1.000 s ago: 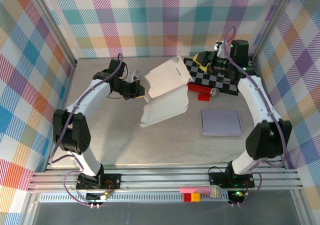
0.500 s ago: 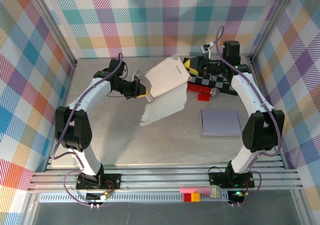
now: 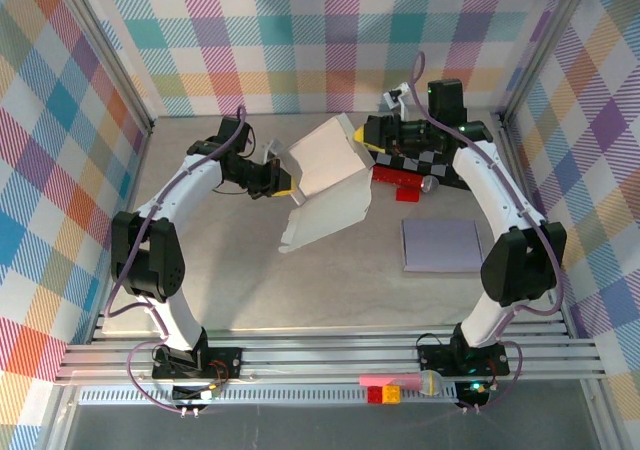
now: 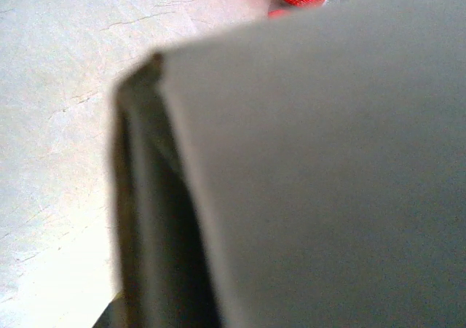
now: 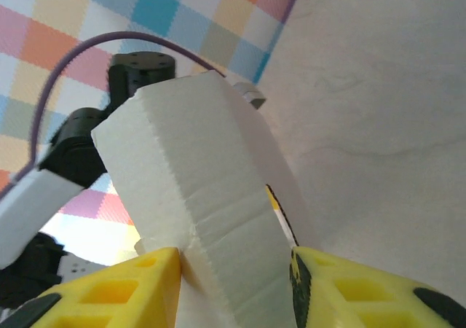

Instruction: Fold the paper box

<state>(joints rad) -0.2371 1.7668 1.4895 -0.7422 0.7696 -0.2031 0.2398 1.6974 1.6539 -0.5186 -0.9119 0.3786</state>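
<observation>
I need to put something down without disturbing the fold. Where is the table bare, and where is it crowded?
Free: the grey tabletop in front of the white paper box and left of the lavender square pad; also the back-left corner behind the left arm. Crowded: back right, around the black-and-white checkered board and red brick.

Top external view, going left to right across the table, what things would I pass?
left gripper → paper box → purple pad
</observation>
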